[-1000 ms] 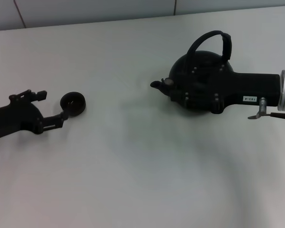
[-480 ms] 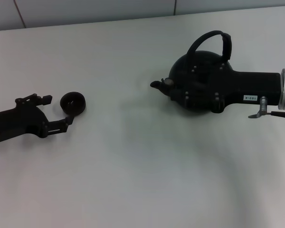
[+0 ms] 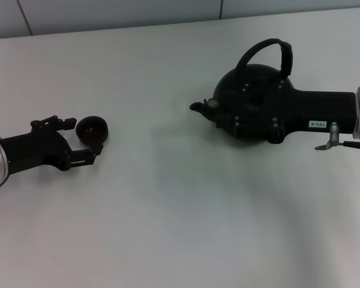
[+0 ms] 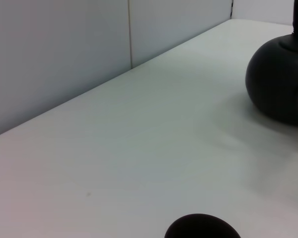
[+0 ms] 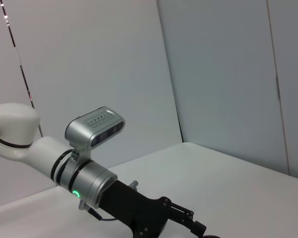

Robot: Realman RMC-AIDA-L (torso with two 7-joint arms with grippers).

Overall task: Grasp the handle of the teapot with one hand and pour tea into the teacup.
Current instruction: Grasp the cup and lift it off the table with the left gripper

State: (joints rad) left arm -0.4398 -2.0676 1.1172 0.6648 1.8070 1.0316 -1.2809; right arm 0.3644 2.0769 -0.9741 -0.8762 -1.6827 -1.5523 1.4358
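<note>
The black teapot (image 3: 228, 84) stands at the right of the table, spout (image 3: 197, 106) pointing left, and its bulk shows in the left wrist view (image 4: 280, 82). Its arched handle (image 3: 270, 49) rises free on the far side. My right gripper (image 3: 240, 111) lies over the teapot's body, black on black, nearer than the handle. The small black teacup (image 3: 91, 130) sits at the left, its rim showing in the left wrist view (image 4: 202, 227). My left gripper (image 3: 84, 139) is open, a finger on each side of the cup's near-left edge.
The white table (image 3: 180, 210) ends at a grey wall (image 3: 108, 12) behind. In the right wrist view the left arm (image 5: 89, 178) reaches over the table, its gripper (image 5: 188, 220) low in the picture.
My left gripper has slid right, closing in on the teacup until its fingers flank it. The teapot, cup and right arm have stayed put.
</note>
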